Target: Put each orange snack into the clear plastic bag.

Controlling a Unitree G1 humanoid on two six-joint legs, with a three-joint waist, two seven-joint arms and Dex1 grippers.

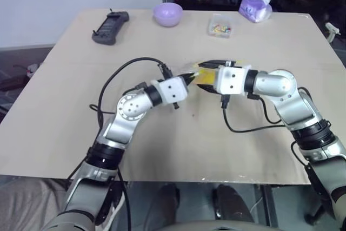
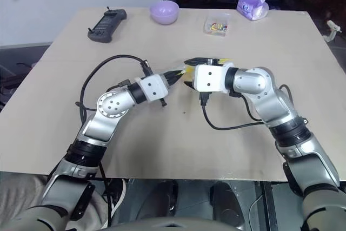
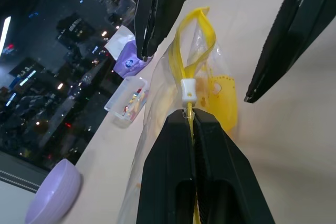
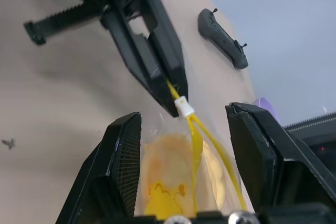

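Fingers on our left gripper point(image 3: 193, 121) are clenched on the yellow drawstring point(image 3: 185, 64) of the clear plastic bag point(image 4: 181, 174), holding it up above the middle of the bench point(image 1: 65, 106). Inside the bag we see the orange snack point(image 4: 163, 169). To the right, our right gripper point(image 4: 184, 135) has its fingers spread on either side of the bag, grasping nothing. Far along the bench sit a black handset point(image 1: 110, 26), a lilac bowl point(image 1: 167, 13) and a small clear box point(image 1: 220, 26)
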